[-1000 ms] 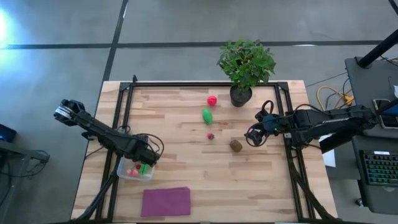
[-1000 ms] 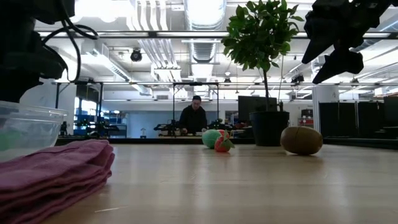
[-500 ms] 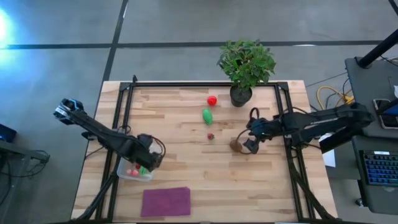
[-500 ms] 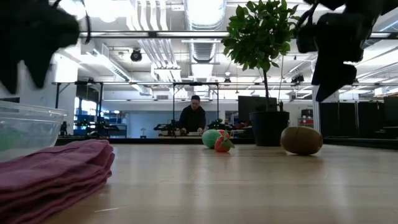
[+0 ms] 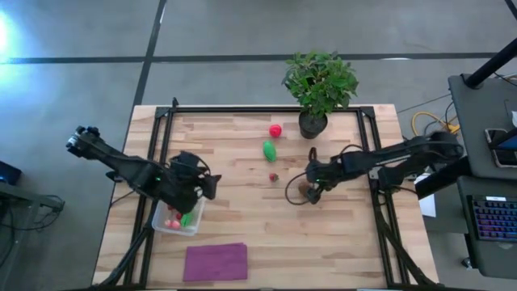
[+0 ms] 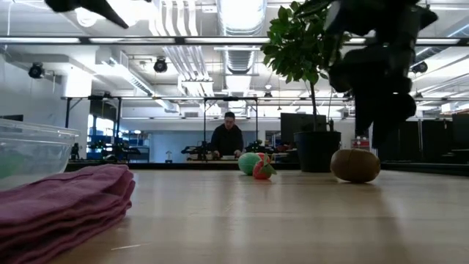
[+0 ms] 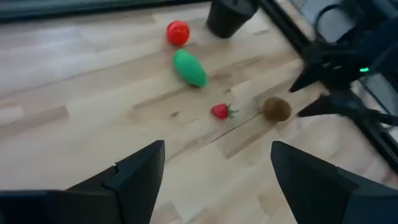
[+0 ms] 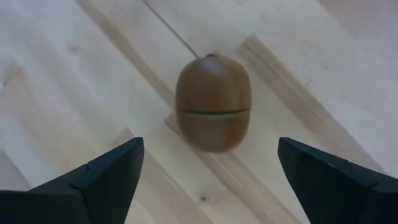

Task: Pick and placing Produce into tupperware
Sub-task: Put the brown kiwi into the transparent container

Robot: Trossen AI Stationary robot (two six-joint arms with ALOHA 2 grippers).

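Right gripper (image 8: 208,186) is hanging over the brown kiwi (image 8: 212,102) right of the table's middle, fingers spread wide, empty | left gripper (image 5: 212,185) is hovering beside the tupperware (image 5: 176,220) near the left edge, fingers parted, empty.

We count four loose pieces on the wood: one round red fruit (image 5: 275,129), one green oval vegetable (image 5: 269,150), one small strawberry (image 5: 274,176), one brown kiwi ball (image 5: 304,187). One clear plastic tub (image 5: 164,226), one folded purple cloth (image 5: 216,262), one potted plant (image 5: 320,85), two arms.
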